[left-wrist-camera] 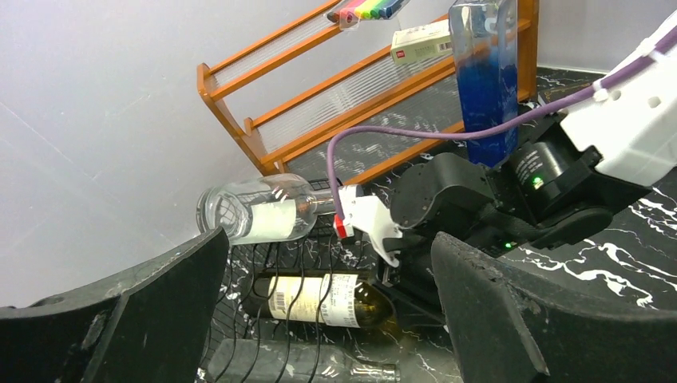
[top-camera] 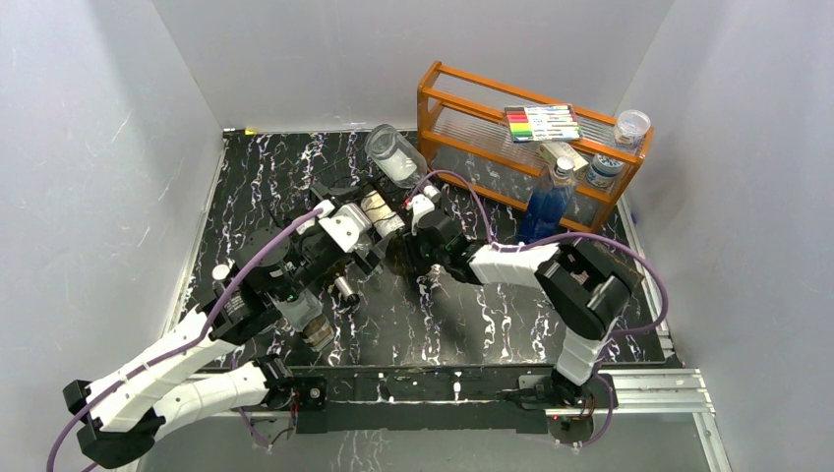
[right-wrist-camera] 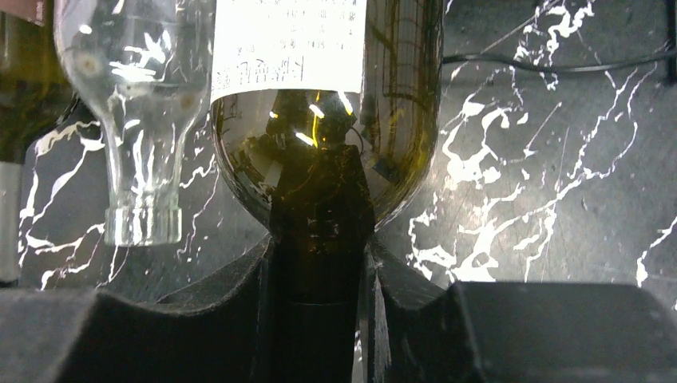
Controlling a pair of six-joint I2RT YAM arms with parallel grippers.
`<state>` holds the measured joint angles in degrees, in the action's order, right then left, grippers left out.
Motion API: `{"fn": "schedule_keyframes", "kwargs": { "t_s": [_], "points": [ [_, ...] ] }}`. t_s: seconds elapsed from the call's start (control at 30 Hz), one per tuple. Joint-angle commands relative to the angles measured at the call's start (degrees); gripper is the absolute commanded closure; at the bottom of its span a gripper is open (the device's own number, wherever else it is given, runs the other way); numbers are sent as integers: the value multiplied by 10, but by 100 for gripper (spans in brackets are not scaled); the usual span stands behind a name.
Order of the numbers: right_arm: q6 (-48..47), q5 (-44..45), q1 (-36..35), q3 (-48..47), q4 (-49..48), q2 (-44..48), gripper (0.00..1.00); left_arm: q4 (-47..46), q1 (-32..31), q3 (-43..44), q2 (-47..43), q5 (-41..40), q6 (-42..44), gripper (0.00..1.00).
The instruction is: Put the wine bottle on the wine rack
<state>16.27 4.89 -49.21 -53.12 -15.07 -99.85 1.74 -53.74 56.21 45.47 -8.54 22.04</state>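
Observation:
The wine bottle point(left-wrist-camera: 319, 299), dark green glass with a white label, lies on its side in a cradle of the black wire wine rack point(left-wrist-camera: 299, 255). Its shoulder fills the right wrist view point(right-wrist-camera: 319, 171). My right gripper point(right-wrist-camera: 319, 263) is shut on the bottle's neck, and from above it shows at the bottle's near-right end point(top-camera: 413, 218). My left gripper point(left-wrist-camera: 329, 251) hangs wide open high above the table, pointing level towards the back, touching nothing. From above, the label point(top-camera: 379, 214) shows between the two arms.
A clear bottle point(left-wrist-camera: 255, 211) lies in the cradle behind the wine bottle, and another glass bottle point(left-wrist-camera: 319, 365) lies in front. An orange wooden shelf point(top-camera: 443, 98) at the back right holds markers point(top-camera: 541, 123) and jars. A blue bottle point(top-camera: 549, 202) stands before it. More bottles point(top-camera: 315, 329) lie near the left arm.

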Motion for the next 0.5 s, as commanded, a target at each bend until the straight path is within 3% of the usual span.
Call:
{"fn": "schedule_keyframes", "kwargs": {
  "t_s": [0.0, 0.17, 0.47],
  "points": [
    [-31, 25, -3, -74, -139, -12, 100, 2, 2, 2, -11, -8, -8, 2],
    [-39, 21, -3, -119, -114, -58, 94, 6, 2, -4, -14, -5, -7, 2],
    [-37, 25, -2, -157, -97, -87, 59, 11, 2, -15, -15, -8, 3, 2]
  ]
}}
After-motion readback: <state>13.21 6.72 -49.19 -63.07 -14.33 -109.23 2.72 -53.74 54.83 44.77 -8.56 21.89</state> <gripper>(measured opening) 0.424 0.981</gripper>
